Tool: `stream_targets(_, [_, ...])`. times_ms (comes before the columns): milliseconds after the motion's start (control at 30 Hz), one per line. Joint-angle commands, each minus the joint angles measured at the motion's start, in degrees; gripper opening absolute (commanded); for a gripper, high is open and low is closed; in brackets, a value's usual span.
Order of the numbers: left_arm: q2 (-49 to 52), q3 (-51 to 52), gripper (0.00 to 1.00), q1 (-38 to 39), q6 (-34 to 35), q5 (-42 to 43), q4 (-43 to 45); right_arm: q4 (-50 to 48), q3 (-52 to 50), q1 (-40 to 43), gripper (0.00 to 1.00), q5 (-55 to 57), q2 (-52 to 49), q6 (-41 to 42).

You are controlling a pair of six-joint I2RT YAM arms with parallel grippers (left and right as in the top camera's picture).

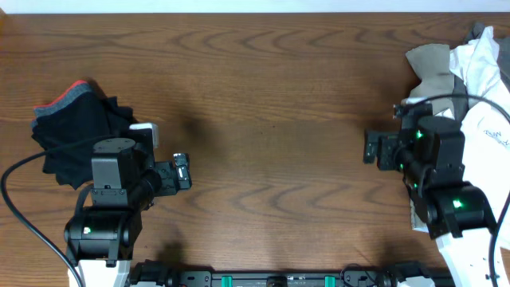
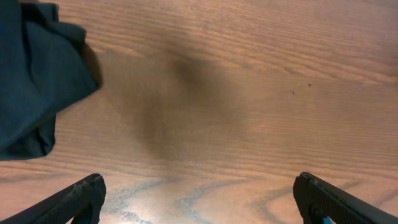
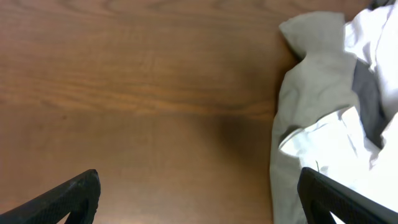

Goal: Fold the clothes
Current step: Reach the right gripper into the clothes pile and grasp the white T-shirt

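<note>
1. The left hand (image 1: 182, 171) hangs over the bare tabletop (image 1: 263, 96) with its jaws spread wide and nothing between them. In its wrist view the fingers (image 2: 74, 200) frame only wood grain.
2. Just beside that arm, toward the left edge, lies a dark stack (image 1: 76, 131) of black and grey garments with a red-orange edge showing at its top. It looks roughly folded, so I take it as finished work.
3. The right hand (image 1: 373, 148) is also fully open and empty, and points toward the middle of the tabletop.
4. The clothes not yet folded sit in a rumpled pile (image 1: 466, 60) at the far right edge, beside and partly under the right arm. The right wrist view shows a beige garment (image 3: 311, 93) nearest the hand, with a white T-shirt (image 3: 373, 37) and a grey strip (image 3: 368, 93) bunched behind it.
5. The step in hand seems to be the gap between garments: nothing is held, the centre is free, and the next piece is not yet picked.
6. The next move calls for the right hand to turn toward the pile, close on one edge of a single garment, probably the beige one, and draw it to the centre.
7. Both hands would then need to spread it flat.
8. The layers overlap closely, so one pinch may catch two pieces.
</note>
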State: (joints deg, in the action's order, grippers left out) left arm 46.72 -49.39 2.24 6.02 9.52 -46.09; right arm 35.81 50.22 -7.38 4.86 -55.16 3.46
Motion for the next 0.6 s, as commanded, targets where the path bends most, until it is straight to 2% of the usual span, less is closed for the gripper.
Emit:
stream_targets(0, [-0.1, -1.4, 0.98, -0.3, 0.3, 0.5, 0.3, -0.4, 1.3, 1.9, 0.99, 8.5, -2.5, 0.8])
stream_targets(167, [0.0, -1.4, 0.98, -0.3, 0.3, 0.5, 0.3, -0.7, 1.3, 12.4, 0.99, 15.0, -10.8, 1.6])
stream_targets(300, [0.0, -1.4, 0.98, -0.3, 0.3, 0.5, 0.2, -2.7, 1.3, 20.6, 0.96, 14.2, -18.0, 2.1])
stream_targets(400, [0.0, -1.4, 0.98, -0.3, 0.3, 0.5, 0.2, -3.7, 1.3, 23.8, 0.82, 14.3, -23.6, 2.1])
stream_targets(567, [0.0, -1.4, 0.98, -0.3, 0.3, 0.5, 0.0, -3.1, 1.3, 26.3, 0.64, 15.1, -31.3, 2.1])
